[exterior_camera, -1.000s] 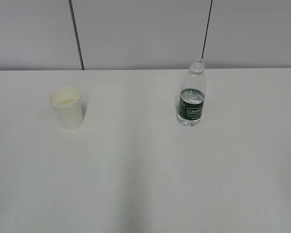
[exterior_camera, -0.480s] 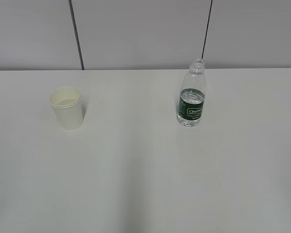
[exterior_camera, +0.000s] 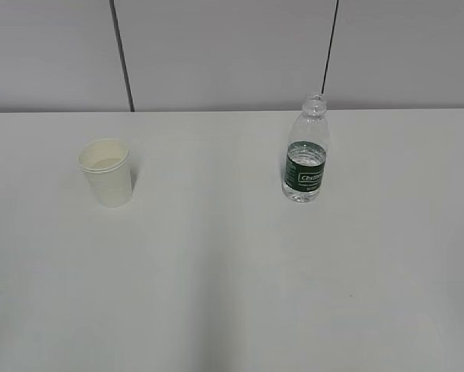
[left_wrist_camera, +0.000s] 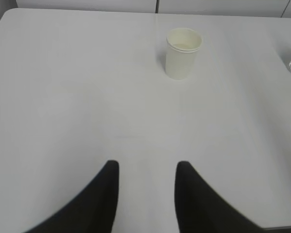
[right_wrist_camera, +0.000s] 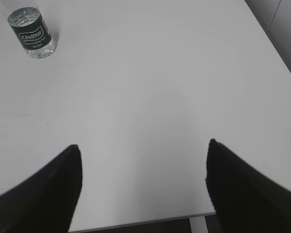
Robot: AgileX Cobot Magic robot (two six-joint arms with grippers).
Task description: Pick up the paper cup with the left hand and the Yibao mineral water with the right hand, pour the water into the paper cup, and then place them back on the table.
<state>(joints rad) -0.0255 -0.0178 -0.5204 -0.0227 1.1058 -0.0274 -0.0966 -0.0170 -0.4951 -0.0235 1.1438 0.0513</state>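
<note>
Exterior view gives me the paper cup (exterior_camera: 105, 171) upright on the left of the table (exterior_camera: 232, 294), its inside pale; I can't tell whether it holds anything. Well apart to its right stands the Yibao mineral water (exterior_camera: 306, 149), uncapped, upright, with clear water reaching up to the top of the dark green label. The tabletop is plain white, backed by grey wall panels (exterior_camera: 224, 54) with dark seams. On my left wrist view the left hand (left_wrist_camera: 146, 167) has its two black fingers spread with nothing between them, and the cup (left_wrist_camera: 182, 53) sits far ahead, slightly right of the gap. On my right wrist view the right hand (right_wrist_camera: 144, 145) is spread wide and holds nothing; the bottle (right_wrist_camera: 31, 32) stands far off at upper left.
</note>
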